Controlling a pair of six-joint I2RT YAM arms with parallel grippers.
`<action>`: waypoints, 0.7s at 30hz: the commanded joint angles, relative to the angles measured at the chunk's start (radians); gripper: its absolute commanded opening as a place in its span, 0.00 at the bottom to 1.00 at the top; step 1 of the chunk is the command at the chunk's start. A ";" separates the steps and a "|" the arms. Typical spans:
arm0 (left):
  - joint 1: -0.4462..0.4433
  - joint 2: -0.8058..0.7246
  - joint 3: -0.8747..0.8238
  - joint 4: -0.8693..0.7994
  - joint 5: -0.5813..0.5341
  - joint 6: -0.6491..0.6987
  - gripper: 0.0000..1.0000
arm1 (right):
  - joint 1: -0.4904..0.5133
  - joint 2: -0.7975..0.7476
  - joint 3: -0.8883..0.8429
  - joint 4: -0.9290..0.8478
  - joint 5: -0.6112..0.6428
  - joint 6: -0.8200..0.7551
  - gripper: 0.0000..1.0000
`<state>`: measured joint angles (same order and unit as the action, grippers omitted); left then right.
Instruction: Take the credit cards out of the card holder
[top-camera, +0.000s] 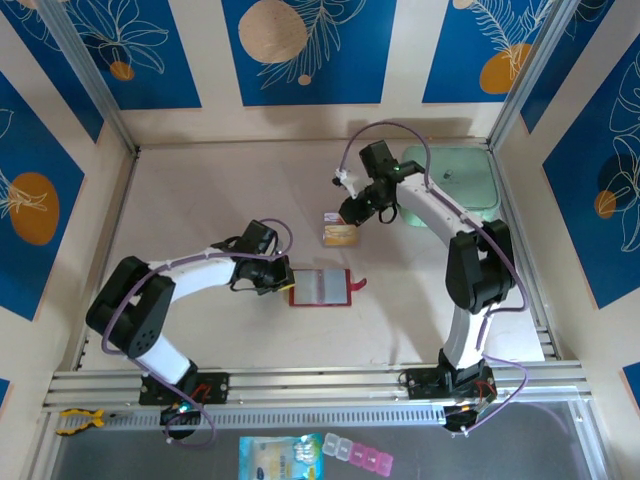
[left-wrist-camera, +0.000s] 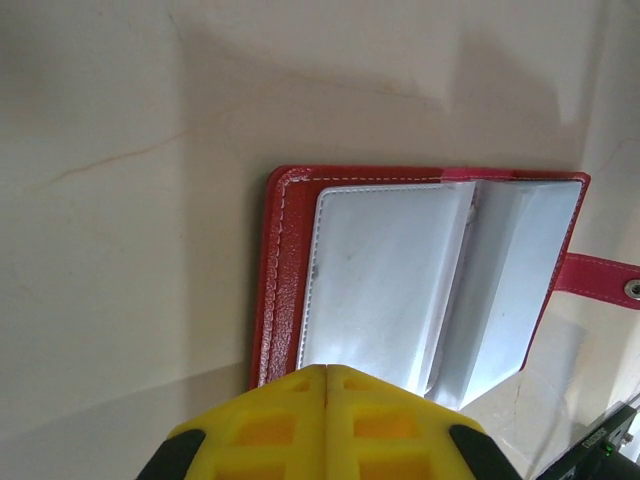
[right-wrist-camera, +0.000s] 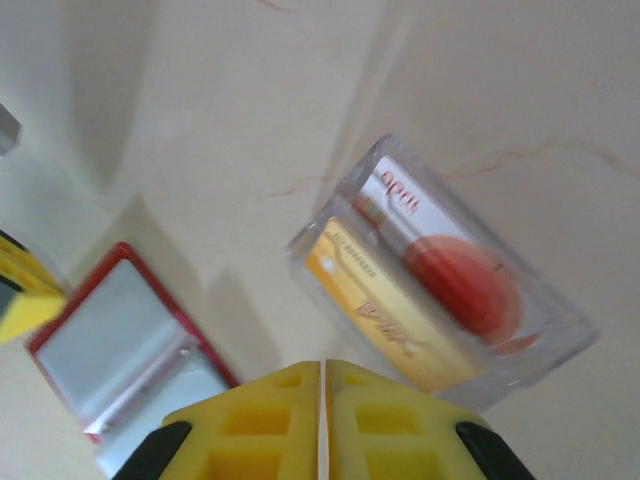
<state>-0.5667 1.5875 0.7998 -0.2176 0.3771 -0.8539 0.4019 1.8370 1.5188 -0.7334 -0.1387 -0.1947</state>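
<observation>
1. Left hand (top-camera: 272, 274) (left-wrist-camera: 327, 375): yellow fingers pressed together, closed on nothing. It sits at the left edge of the card holder; I cannot tell if it touches it.
2. Card holder (top-camera: 320, 287) (left-wrist-camera: 400, 290) (right-wrist-camera: 120, 340): lies open and flat on the worktop (top-camera: 190, 200), about mid-way between the two arms. The greyish clear pockets face up inside the red border, and the snap tab (top-camera: 359, 285) (left-wrist-camera: 600, 275) sticks out on its right side.
3. Credit cards (top-camera: 339, 234) (right-wrist-camera: 400, 310): on the worktop just beyond the card holder, apart from it. There is a tan-gold face and a white-and-red one, seen through a clear plastic sleeve (right-wrist-camera: 560, 340).
4. Right hand (top-camera: 352, 212) (right-wrist-camera: 322, 372): fingers together, closed, gripping nothing. It is right by the far edge of the cards.
5. Mint green case (top-camera: 455, 180): far right corner, behind the right arm.
</observation>
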 joint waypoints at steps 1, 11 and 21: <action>0.011 0.015 0.003 0.022 0.017 0.028 0.00 | 0.006 -0.055 -0.093 0.120 -0.100 0.303 0.08; 0.012 0.005 -0.022 0.000 -0.028 0.048 0.00 | 0.042 -0.135 -0.334 0.286 -0.279 0.732 0.02; 0.012 0.049 -0.046 0.015 -0.027 0.067 0.00 | 0.144 -0.064 -0.394 0.311 -0.324 0.858 0.11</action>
<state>-0.5648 1.6199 0.7761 -0.1986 0.3603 -0.8085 0.5117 1.7454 1.1332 -0.4370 -0.4278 0.6075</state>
